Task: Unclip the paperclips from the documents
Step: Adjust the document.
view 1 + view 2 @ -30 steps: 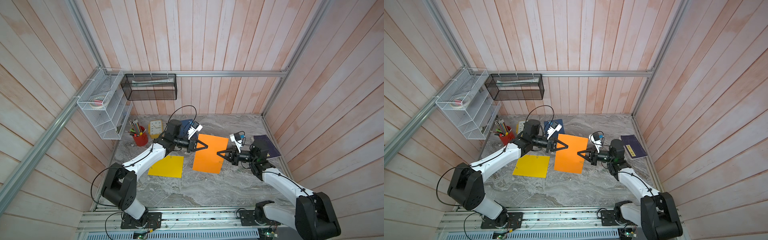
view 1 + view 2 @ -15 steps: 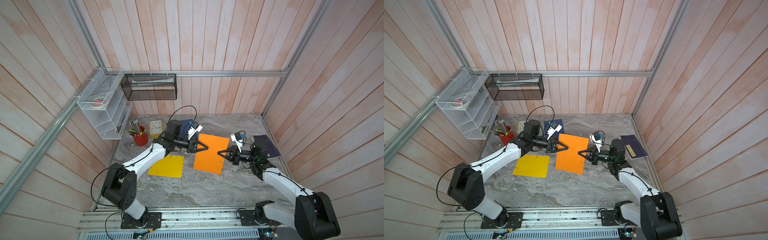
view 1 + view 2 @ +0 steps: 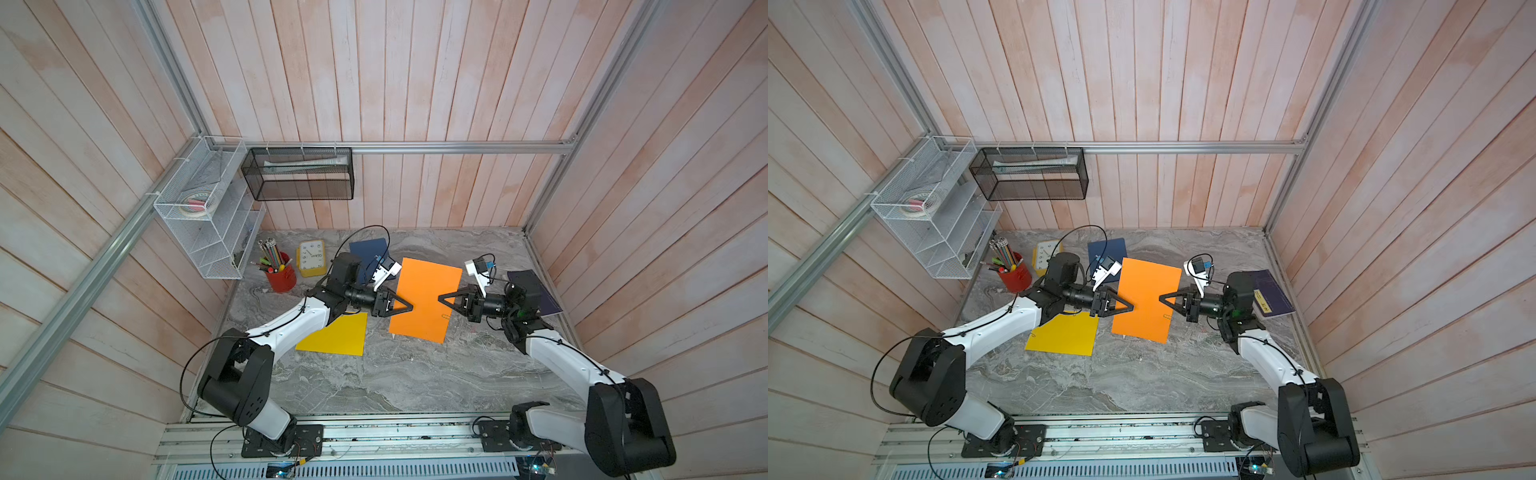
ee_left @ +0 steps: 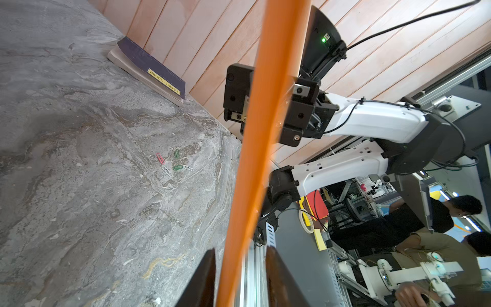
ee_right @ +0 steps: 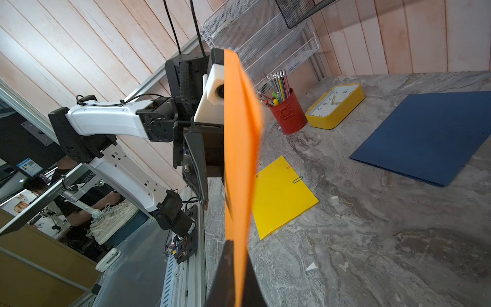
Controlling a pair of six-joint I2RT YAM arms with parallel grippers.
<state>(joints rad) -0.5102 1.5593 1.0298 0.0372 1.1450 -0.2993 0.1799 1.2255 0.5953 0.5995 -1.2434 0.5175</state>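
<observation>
Above the marble table [image 3: 415, 374], right fingers [image 5: 221, 279] clamp the orange document [image 3: 424, 299]; left fingers [image 4: 202, 281] straddle its edge, parted.

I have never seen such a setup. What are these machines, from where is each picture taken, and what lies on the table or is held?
These are two robot arms, each ending in a two-fingered gripper. Both top views look down on the whole table; each wrist view comes from a camera on an arm, so it looks tilted. On the table lie a yellow document, a dark blue document, a book, a yellow clock, a red cup of pencils and some loose paperclips. The right gripper is shut on one edge of the orange document; the left gripper stands open around the opposite edge. A paperclip sits on that sheet near the right gripper.
</observation>
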